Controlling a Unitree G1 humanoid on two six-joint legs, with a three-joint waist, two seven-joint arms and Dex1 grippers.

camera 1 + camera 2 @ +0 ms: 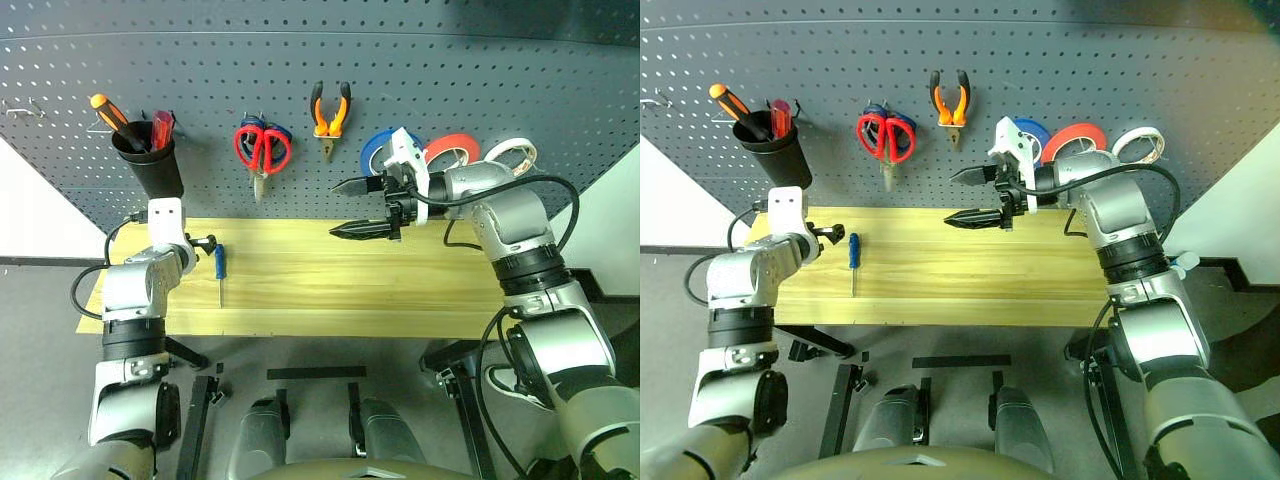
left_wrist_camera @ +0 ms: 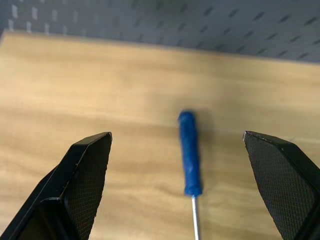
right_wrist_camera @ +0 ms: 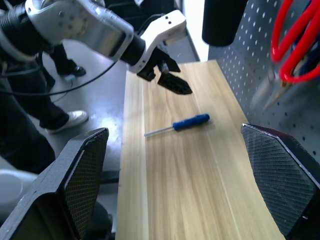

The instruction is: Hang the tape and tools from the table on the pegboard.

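Looking down from the head, the pegboard [image 1: 320,90] carries the red scissors [image 1: 262,148], the pliers [image 1: 330,115] and the red tape [image 1: 452,148], which hangs between a blue roll [image 1: 376,150] and a white roll [image 1: 512,152]. A black cup [image 1: 150,160] fixed to the pegboard holds an orange screwdriver [image 1: 108,115] and a red-handled tool [image 1: 160,128]. The blue screwdriver [image 1: 220,265] lies on the tabletop [image 1: 320,290] below the pegboard, handle toward it. The left gripper [image 1: 205,243] sits low, just beside that handle, its arm bent in over the tabletop's end. The right gripper [image 1: 355,208] is raised above the tabletop in front of the pegboard, pointing sideways toward the left arm, jaws wide apart and empty.

The left wrist view brings the blue screwdriver [image 2: 190,152] up close: it lies on the wood between the two spread fingers [image 2: 85,175], touching neither, and nothing is held.

The right wrist view looks along the tabletop [image 3: 175,190] past its own parted fingers [image 3: 82,170] and shows the left gripper [image 3: 167,75] hanging over the plank near the blue screwdriver [image 3: 190,122], with the pegboard alongside, the cup's base [image 3: 220,20] and the red scissors [image 3: 295,42] on it. To the left of the tabletop in this view, a person's legs and shoes [image 3: 70,117] stand on the floor.
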